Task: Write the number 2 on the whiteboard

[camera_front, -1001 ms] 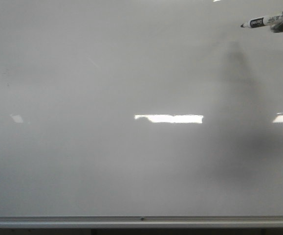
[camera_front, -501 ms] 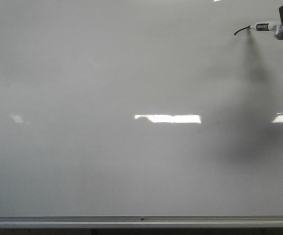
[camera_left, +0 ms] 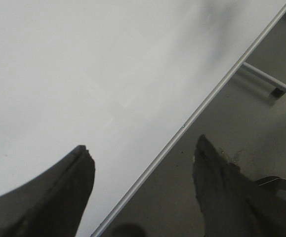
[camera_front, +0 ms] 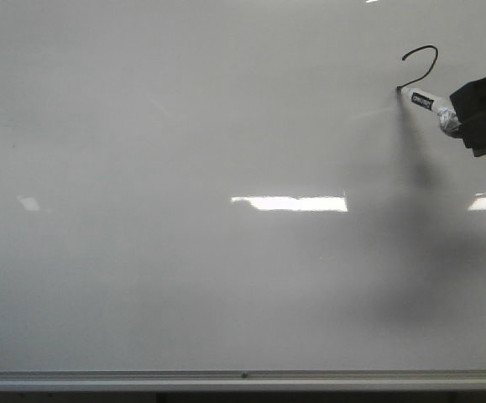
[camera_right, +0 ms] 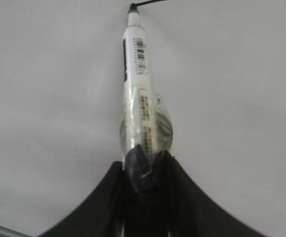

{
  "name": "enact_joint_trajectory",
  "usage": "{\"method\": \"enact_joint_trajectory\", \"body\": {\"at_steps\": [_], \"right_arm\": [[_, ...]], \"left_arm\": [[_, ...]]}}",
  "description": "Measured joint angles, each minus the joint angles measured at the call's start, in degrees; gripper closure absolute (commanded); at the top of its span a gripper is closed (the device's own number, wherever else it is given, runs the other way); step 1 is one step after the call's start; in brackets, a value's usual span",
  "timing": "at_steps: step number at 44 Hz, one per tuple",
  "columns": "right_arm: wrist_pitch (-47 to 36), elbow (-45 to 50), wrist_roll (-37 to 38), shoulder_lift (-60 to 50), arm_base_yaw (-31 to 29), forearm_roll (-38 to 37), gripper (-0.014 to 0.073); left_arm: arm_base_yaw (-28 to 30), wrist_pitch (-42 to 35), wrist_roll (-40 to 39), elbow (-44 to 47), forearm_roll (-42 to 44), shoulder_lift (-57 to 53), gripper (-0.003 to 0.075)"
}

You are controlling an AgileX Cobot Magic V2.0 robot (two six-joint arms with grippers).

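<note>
Filling the frame: large glossy white-grey whiteboard (camera_front: pixel 184 126), silver metal rail along the lower edge, bright rectangular glare patches across the middle band. In the left wrist view, left hand (camera_left: pixel 143 163) with dark fingers spread apart, holding nothing, poised over the board's rail edge. At upper right of the front view: thin black hand-drawn stroke, the number 2 (camera_front: pixel 421 65), curved top and diagonal done, flat base stroke not drawn. Touching the stroke's lower left end: tip of a white barrelled marker with black printed label (camera_front: pixel 423 101). Right hand (camera_right: pixel 145 170) clamped on the marker's rear end, dark sleeve at the right edge.
</note>
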Motion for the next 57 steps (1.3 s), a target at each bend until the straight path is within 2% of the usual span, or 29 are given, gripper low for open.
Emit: {"method": "enact_joint_trajectory", "body": {"at_steps": [12, 19, 23, 26, 32, 37, 41, 44, 48, 51, 57], "right_arm": [[2.2, 0.0, -0.1, 0.0, -5.6, -0.1, 0.0661], [2.8, 0.0, -0.1, -0.7, -6.1, -0.1, 0.0661], [6.0, 0.0, -0.1, -4.0, -6.1, -0.1, 0.0661], [10.8, -0.3, -0.1, -7.6, -6.1, -0.1, 0.0661], [28.1, -4.6, -1.2, -15.8, -5.1, -0.1, 0.0661], [44.1, -10.3, -6.8, -20.0, -2.1, 0.4, 0.0661], [53.2, -14.5, -13.5, -21.1, 0.3, 2.7, 0.0661], [58.1, -16.3, -19.1, -21.3, 2.1, 5.1, 0.0661], [62.8, -17.5, -26.9, -21.3, 4.1, 9.1, 0.0661], [65.3, -17.6, -31.3, -21.3, 5.2, 12.1, 0.0661], [68.6, -17.6, -36.6, -21.3, 6.7, 16.3, 0.0661]], "left_arm": [[0.0, -0.5, 0.0, 0.0, 0.0, 0.0, 0.0292], [0.0, -0.7, 0.0, 0.0, 0.0, 0.0, 0.0292], [0.0, -1.0, 0.0, 0.0, 0.0, 0.0, 0.0292], [0.0, -1.0, 0.3, 0.0, 0.1, 0.0, 0.0292], [-0.6, -1.2, 3.2, -0.1, 0.2, 0.0, 0.0292], [-4.1, -1.3, 6.5, -0.2, 0.2, 0.8, 0.0291], [-9.0, -1.4, 9.1, -0.3, 0.2, 2.9, 0.0287], [-12.7, -1.5, 10.4, -0.7, 0.2, 4.9, 0.0268], [-17.6, -1.5, 10.8, -2.5, 0.2, 8.1, 0.0156], [-20.6, -1.5, 11.0, -4.2, 0.2, 10.4, 0.01], [-26.0, -1.5, 11.7, -7.8, 0.1, 14.9, 0.0101]]}}
